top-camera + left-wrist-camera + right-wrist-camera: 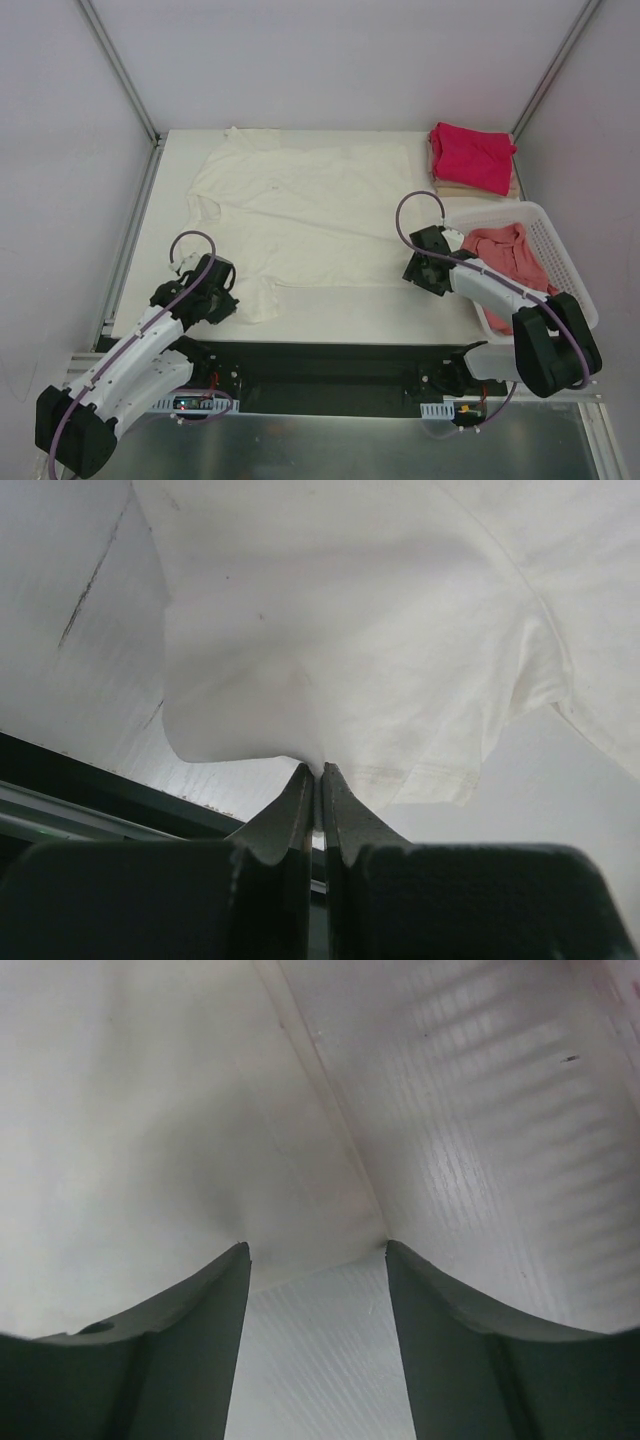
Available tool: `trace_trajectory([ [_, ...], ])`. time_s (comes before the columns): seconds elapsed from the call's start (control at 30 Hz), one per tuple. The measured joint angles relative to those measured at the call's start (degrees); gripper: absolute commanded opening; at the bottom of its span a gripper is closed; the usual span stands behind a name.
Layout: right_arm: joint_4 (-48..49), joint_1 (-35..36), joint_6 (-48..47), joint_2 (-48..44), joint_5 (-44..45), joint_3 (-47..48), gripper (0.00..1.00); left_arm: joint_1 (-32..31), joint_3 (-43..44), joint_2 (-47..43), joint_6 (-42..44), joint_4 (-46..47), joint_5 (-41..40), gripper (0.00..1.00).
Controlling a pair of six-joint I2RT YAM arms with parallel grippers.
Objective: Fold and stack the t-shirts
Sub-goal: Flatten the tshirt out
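Note:
A large cream t-shirt (300,205) lies spread flat across the table. My left gripper (222,300) is at its near left corner. In the left wrist view the left gripper (320,772) is shut on a pinch of the cream t-shirt (350,630), which rises to the fingertips. My right gripper (420,262) sits at the shirt's near right corner. The right wrist view shows the right gripper (317,1250) open, its fingertips straddling the corner of the cream t-shirt (150,1140). A folded magenta-red t-shirt (472,155) rests on a tan one (478,188) at the back right.
A white slotted basket (565,262) stands at the right edge, close beside the right arm, with a salmon-pink t-shirt (508,255) crumpled inside. Metal frame posts rise at the back corners. The table's dark front rail (330,365) runs just on the near side of both grippers.

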Motion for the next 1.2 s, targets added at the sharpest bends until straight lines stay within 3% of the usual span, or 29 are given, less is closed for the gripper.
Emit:
trace_trajectory([
  [0.13, 1.1, 0.0, 0.3, 2.3, 0.5, 0.0, 0.31, 0.0, 0.0, -0.5, 0.1, 0.0, -0.5, 0.0],
  [0.33, 2.5, 0.1, 0.4, 2.6, 1.6, -0.3, 0.08, 0.0, 0.0, -2.9, 0.1, 0.0, -0.4, 0.0],
  [0.53, 2.7, 1.4, 0.5, -1.6, 1.2, -3.1, 0.03, 0.0, 0.0, -8.3, 0.1, -0.6, 0.2, 0.0],
  [1.03, -15.7, 9.1, 3.9, -32.2, -1.8, -9.5, 0.01, 0.0, 0.0, -28.3, -1.8, -10.9, 8.1, 0.0],
  [1.2, -18.9, 10.2, 4.1, -35.5, -1.6, -9.6, 0.01, 0.0, 1.2, -31.8, -2.2, -14.3, 9.8, 0.0],
])
